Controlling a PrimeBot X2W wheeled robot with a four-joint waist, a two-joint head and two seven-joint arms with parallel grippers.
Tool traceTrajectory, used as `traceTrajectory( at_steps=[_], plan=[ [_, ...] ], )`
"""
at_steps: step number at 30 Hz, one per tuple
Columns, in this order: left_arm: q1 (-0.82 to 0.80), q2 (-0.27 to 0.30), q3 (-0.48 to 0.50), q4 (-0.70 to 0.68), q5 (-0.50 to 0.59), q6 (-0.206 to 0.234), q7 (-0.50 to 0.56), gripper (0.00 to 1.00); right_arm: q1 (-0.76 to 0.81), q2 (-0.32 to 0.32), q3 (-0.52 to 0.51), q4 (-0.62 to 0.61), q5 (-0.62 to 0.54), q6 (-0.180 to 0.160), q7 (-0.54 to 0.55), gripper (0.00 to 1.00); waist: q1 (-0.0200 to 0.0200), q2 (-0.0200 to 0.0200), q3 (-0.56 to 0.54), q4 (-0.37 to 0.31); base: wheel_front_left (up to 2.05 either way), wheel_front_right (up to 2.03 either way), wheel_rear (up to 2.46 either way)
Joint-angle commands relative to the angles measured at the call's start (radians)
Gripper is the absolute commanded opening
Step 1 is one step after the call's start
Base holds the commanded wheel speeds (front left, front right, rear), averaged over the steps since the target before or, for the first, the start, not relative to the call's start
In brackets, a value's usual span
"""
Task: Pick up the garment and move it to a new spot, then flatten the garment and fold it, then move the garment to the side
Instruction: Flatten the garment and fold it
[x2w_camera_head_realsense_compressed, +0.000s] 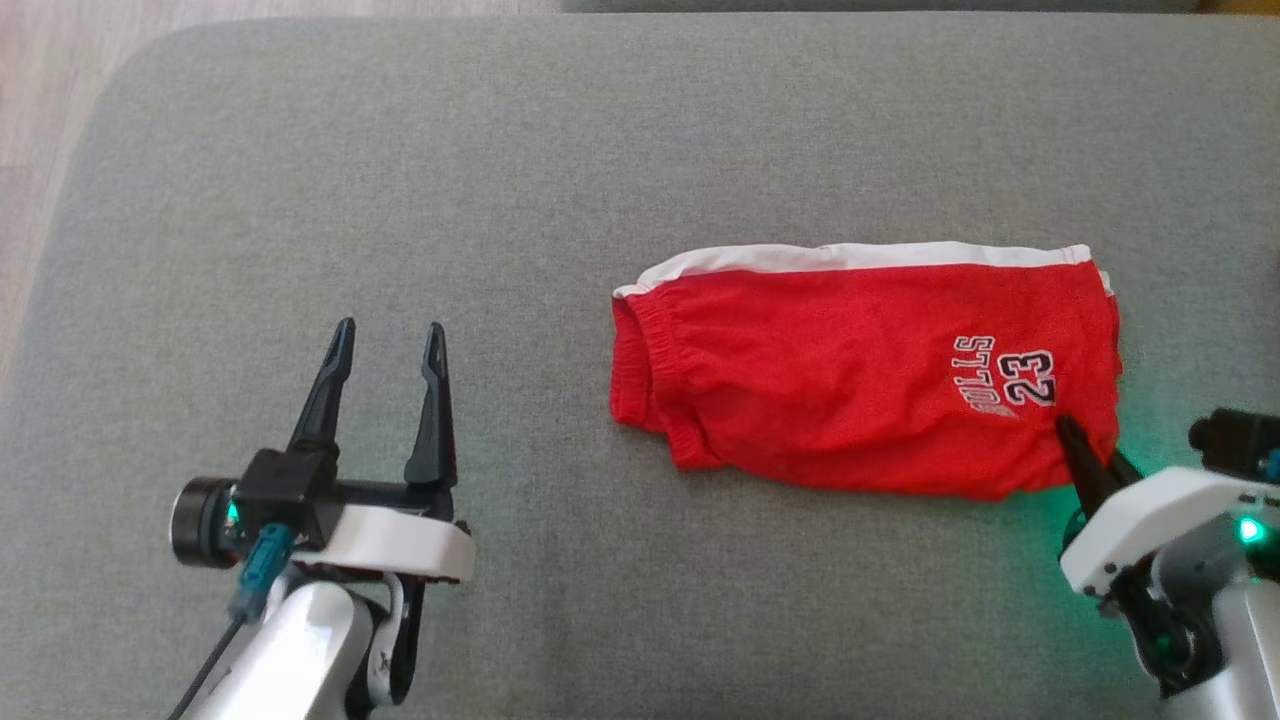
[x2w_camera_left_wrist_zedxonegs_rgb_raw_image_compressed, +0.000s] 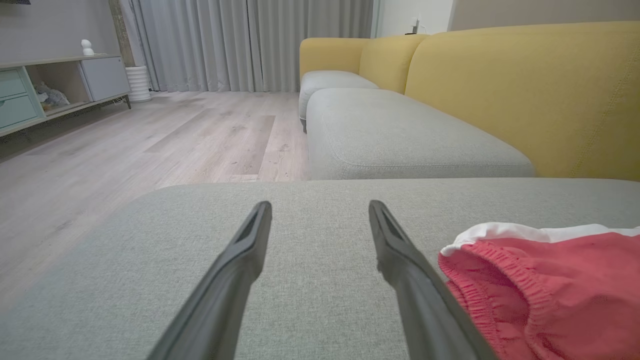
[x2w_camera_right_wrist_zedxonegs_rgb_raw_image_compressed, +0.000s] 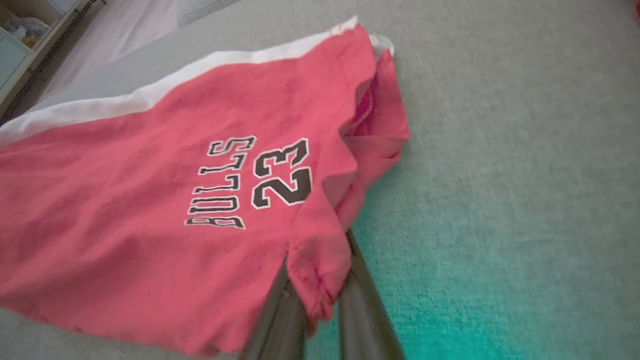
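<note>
Seemingly, right gripper (x2w_camera_head_realsense_compressed: 1066, 428) pinches garment (x2w_camera_head_realsense_compressed: 850, 380) corner.

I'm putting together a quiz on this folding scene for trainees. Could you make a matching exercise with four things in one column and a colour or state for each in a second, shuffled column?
Column one:
1. left gripper
2. right gripper
3. shorts
4. sofa backrest

Column two:
A. yellow
B. shut on a corner of the shorts
C. open, apart from the shorts
D. red with a white band, lying on the grey cushion

Pairs: 1-C; 2-B; 3-D; 4-A
</note>
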Motion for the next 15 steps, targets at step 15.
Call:
traceTrajectory(
  at_steps=[15],
  plan=[
    [-0.022,0.015,0.021,-0.03,-0.014,-0.003,0.004,1.0,-0.194,0.048,0.518,-0.233,-0.001,-0.002,0.055,0.0,0.0001,0.0,-0.013,0.048,0.0,0.0,0.0]
  ],
)
